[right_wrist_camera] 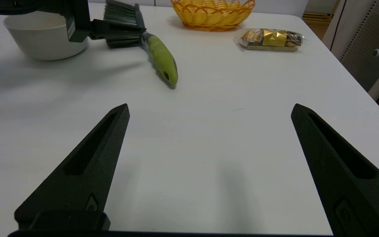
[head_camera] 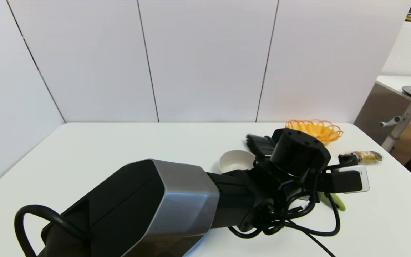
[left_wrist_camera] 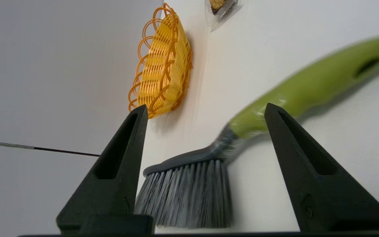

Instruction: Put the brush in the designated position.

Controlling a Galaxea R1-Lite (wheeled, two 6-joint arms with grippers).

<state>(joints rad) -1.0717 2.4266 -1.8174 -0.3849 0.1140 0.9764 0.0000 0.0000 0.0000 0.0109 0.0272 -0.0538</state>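
Bowl [head_camera: 236, 160] sits mid-table [head_camera: 120, 142]. Brush [right_wrist_camera: 156, 52] lies at its 3 o'clock; basket [head_camera: 314, 129] at 1 o'clock; packet [head_camera: 364, 156] at 3 o'clock, beyond brush.

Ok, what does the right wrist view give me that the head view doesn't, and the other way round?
Only the right wrist view shows the brush whole, bristles to lime-green handle, with the left gripper at its bristle end, plus the right gripper open over bare table. Only the head view shows the left arm reaching across, hiding most of the brush apart from its bristles and handle tip. Both show the white bowl, the orange basket and the wrapped snack.
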